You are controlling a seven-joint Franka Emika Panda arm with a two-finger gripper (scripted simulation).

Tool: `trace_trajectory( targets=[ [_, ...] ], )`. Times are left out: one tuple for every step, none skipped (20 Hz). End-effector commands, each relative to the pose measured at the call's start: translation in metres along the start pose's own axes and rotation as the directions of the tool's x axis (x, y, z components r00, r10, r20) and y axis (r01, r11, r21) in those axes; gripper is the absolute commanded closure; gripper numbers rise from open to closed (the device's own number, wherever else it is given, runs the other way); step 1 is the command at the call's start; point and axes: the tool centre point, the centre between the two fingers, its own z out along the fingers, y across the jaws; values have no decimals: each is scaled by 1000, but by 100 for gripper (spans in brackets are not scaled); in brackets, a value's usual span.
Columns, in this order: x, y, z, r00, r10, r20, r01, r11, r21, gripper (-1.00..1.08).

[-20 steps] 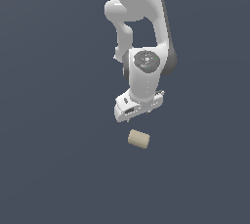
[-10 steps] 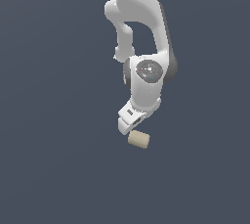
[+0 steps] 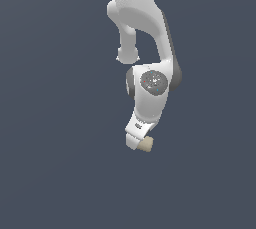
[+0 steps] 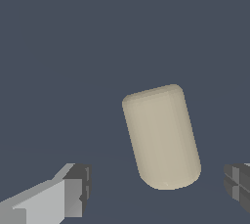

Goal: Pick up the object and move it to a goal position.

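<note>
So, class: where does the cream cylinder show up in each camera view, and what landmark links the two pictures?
Exterior view: the cream cylinder lies low and just right of centre, partly hidden behind the claw.
Wrist view: the cylinder fills the middle, between the two fingers.
Shared landmark: the claw itself.

No readable text for you here, no labels, brands or numbers, only an illegible speckled round disc (image 3: 153, 81) on the arm
</note>
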Motion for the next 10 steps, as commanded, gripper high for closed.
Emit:
trace_trajectory(
  targets=[
    [3,4,3,998,-64,-2,64,998,-2,-92],
    [4,6,4,996,-86,-2,86,996,-3,-92],
    [5,7,5,994,-106,-3,106,994,-4,-92],
    [6,8,6,992,-125,-3,125,992,-4,-92],
    [7,9,7,990,-142,-4,142,990,-5,-92],
    [8,11,8,987,-158,-4,158,987,-5,-92],
    [8,12,8,985,-173,-5,173,985,-6,-92],
    [9,12,9,983,-186,-5,186,983,-6,-92],
    [9,13,10,980,-197,-5,197,980,-7,-92],
    [10,14,10,978,-208,-6,208,978,-7,-92]
  ],
)
